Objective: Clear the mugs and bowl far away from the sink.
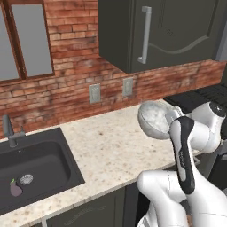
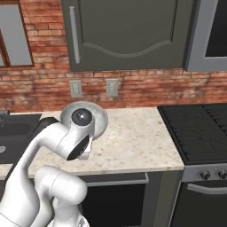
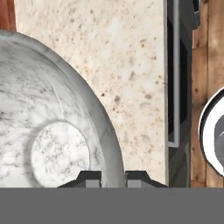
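Bowl [image 1: 153,117] over counter [image 1: 111,146], stove [image 2: 199,128] beside.

The white arm rises from the lower right of the left base view, its forearm bent upward with a dark stripe along it, the wrist folding over toward the middle right of the frame. In the right base view it climbs from the lower left, a round dark joint cap facing the camera left of centre. In the hand view the tool [image 3: 113,178] sits at bottom centre, its two dark tips pinched close on the bowl [image 3: 48,127] rim.
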You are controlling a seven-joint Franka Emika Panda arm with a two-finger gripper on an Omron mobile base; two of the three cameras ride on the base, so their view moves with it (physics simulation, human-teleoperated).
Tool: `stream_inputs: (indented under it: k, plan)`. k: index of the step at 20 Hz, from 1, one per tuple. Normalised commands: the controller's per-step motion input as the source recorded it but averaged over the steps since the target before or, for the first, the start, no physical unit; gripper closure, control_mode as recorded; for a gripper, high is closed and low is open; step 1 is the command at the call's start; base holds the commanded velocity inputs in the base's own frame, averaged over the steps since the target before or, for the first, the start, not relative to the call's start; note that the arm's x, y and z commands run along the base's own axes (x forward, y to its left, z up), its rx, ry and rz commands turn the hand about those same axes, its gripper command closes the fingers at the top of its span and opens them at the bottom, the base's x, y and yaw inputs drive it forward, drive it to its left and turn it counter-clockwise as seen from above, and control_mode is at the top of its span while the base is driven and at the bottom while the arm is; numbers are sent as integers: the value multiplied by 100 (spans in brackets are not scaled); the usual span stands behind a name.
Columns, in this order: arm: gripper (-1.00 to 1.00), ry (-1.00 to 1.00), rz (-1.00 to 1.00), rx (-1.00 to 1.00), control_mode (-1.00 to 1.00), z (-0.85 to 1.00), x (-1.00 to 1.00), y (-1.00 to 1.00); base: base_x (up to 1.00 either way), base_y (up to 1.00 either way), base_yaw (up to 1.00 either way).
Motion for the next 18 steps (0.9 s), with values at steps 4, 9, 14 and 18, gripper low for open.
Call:
stream_inputs:
  k: [4,9,14,18]
  plan:
    - [100,6,-17,0,-100,22,-58,-8,0,0,0]
    - [100,2,-8,0,-100,32,-64,-3,0,0,0]
    - [100,0,0,0,-100,33,-60,0,0,0,0]
    - [100,0,3,2,-100,21,-79,0,0,0,0]
